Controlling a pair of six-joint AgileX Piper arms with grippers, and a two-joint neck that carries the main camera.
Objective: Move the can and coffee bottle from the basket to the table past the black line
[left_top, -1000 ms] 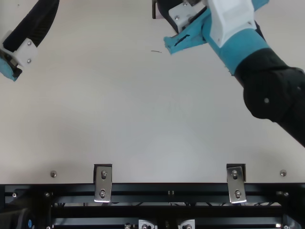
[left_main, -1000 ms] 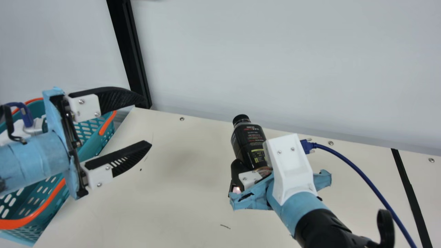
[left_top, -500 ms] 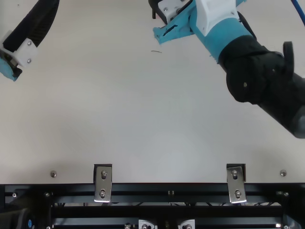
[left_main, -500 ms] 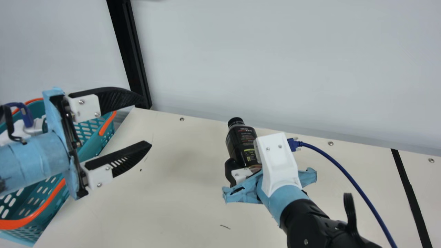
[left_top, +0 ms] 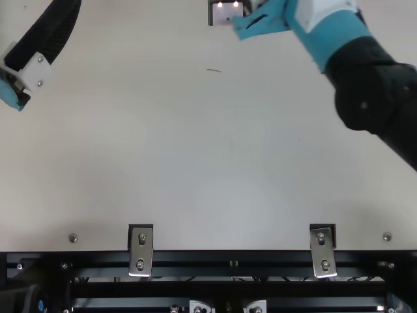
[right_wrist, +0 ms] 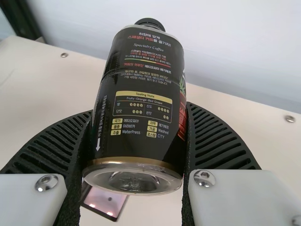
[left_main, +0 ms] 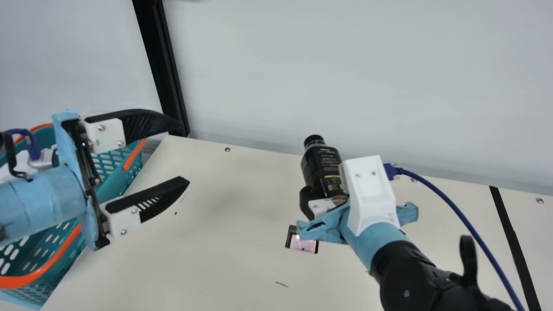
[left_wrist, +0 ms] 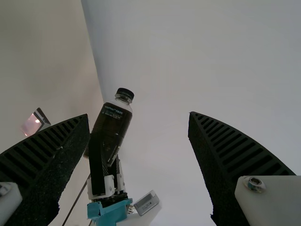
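Observation:
In the main view my right gripper (left_main: 317, 207) is shut around the lower part of the dark coffee bottle (left_main: 322, 168), which tilts with its black cap toward the back wall. The right wrist view has the bottle (right_wrist: 141, 94) between both ribbed fingers of my right gripper (right_wrist: 139, 110). My left gripper (left_main: 184, 153) stands open with nothing between its fingers; in its wrist view the left gripper (left_wrist: 138, 114) faces the wall, the bottle (left_wrist: 113, 125) farther off. The teal basket (left_main: 116, 172) is behind and below the left arm. The black line (left_main: 514, 242) runs right of the bottle.
A small dark-framed object with a pinkish, shiny face (left_main: 303, 243) lies on the table (left_main: 216, 259) just below my right gripper. A blue cable (left_main: 453, 207) arcs from the right wrist toward the front. A black post (left_main: 162, 65) rises at the table's back left corner.
After a short shift left, my right arm has moved right and slightly up in the main view with the bottle, uncovering the small shiny object. The left arm has kept still.

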